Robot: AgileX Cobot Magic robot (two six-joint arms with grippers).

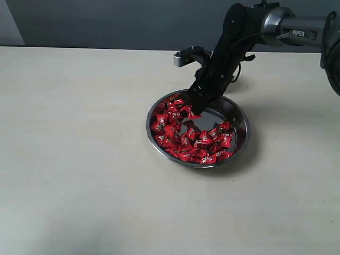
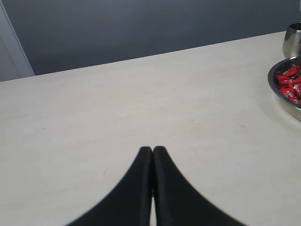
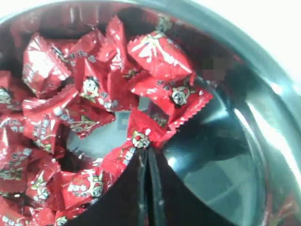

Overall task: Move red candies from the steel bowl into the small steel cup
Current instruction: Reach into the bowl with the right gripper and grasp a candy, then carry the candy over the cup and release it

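Red candies lie heaped in the steel bowl mid-desk. The right gripper reaches inside, jaws clenched, tips against one candy. The left gripper hangs over the desk, jaws clenched. Beyond the bowl stands the small steel cup.

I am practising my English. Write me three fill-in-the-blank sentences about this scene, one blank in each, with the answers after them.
1. The steel bowl holds many ____ candies.
2. The ____ end effector is down inside the bowl, its tips among the candies.
3. The small steel cup shows only in the ____ wrist view.
Missing words: red; right; left.
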